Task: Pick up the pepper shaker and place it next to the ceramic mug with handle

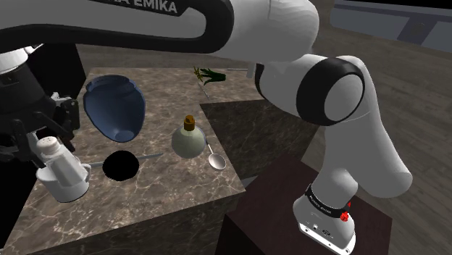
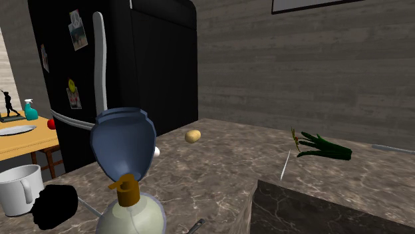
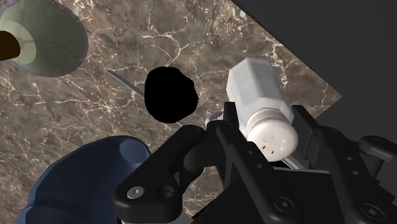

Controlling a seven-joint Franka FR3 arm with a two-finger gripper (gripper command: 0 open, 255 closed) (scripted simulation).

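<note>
In the wrist view a white pepper shaker (image 3: 259, 95) with a holed cap is clasped between my two black fingers (image 3: 232, 130), so my gripper (image 3: 268, 127) is shut on it. In the shoulder view the shaker (image 1: 48, 148) sits in the gripper (image 1: 48, 143) at the counter's left end, just above and behind a white mug with handle (image 1: 67, 180). I cannot tell whether the shaker touches the mug. The second exterior view has the mug (image 2: 18, 189) at its lower left.
On the marble counter (image 1: 166, 190) are an upright blue vase (image 1: 114, 107), a black blob (image 1: 121, 165), a corked round bottle (image 1: 190, 138), a spoon (image 1: 215, 158) and a green leek (image 1: 210, 74). A potato (image 2: 193, 136) lies near the black fridge (image 2: 146, 60).
</note>
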